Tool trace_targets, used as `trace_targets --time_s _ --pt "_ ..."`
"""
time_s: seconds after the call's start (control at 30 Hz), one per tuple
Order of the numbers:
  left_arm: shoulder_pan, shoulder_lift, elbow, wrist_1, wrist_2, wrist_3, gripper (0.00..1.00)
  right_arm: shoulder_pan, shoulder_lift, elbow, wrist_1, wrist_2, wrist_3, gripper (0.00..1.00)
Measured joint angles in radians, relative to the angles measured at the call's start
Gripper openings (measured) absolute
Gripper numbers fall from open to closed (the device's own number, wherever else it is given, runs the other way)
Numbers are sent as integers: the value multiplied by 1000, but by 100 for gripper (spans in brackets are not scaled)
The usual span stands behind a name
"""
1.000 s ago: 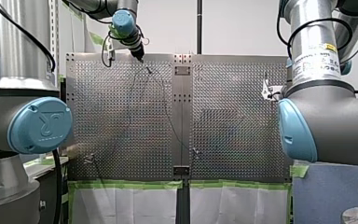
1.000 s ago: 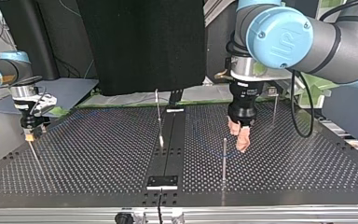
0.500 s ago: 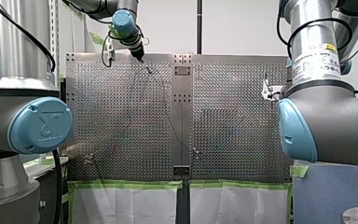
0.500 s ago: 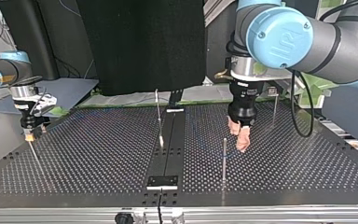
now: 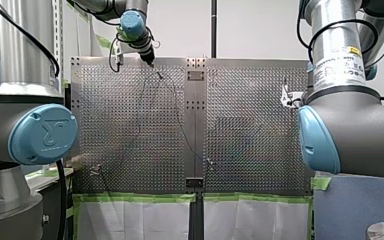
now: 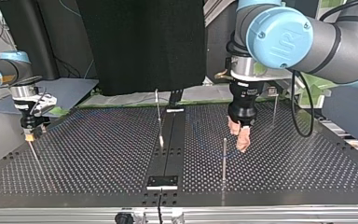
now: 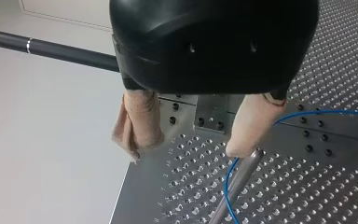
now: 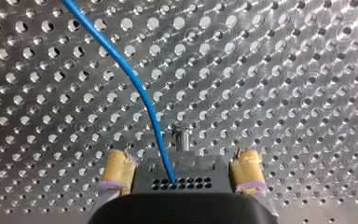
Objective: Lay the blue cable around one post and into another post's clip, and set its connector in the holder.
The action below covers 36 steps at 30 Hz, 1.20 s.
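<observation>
The thin blue cable (image 8: 135, 84) lies across the perforated metal table (image 8: 284, 70) and, in the right wrist view, ends at a grey block (image 8: 182, 164) directly under my right gripper (image 6: 29, 136), just behind a short metal pin (image 8: 182, 137). I cannot tell whether that gripper grips the block or only stands over it. In the top view it hangs low near the table's left edge, well apart from my left gripper (image 7: 186, 150). The left gripper is spread wide, its 2 beige pads (image 7: 140, 121) apart with nothing between them. The tip of 1 pad is near the top of a thin upright metal post (image 7: 237, 182). In the left wrist view the cable bends around this post at table level, then runs off over the holes beside a small bolted plate (image 7: 212, 114).
</observation>
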State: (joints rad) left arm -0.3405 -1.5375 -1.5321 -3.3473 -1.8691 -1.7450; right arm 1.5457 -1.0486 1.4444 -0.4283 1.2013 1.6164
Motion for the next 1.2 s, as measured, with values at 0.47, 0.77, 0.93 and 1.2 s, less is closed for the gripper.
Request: trace_targets --time_s 0.47,0.77,0.93,1.2 --pt "0 0 0 0 0 -2 100 0 0 0 0 0 -1 100" --pt "-1 0 -4 1 0 -11 100 2 0 0 0 0 -1 100" --pt "-5 0 -37 24 1 -10 100 3 0 0 0 0 -1 100" --pt "-18 1 -108 92 15 -17 100 3 0 0 0 0 -1 100"
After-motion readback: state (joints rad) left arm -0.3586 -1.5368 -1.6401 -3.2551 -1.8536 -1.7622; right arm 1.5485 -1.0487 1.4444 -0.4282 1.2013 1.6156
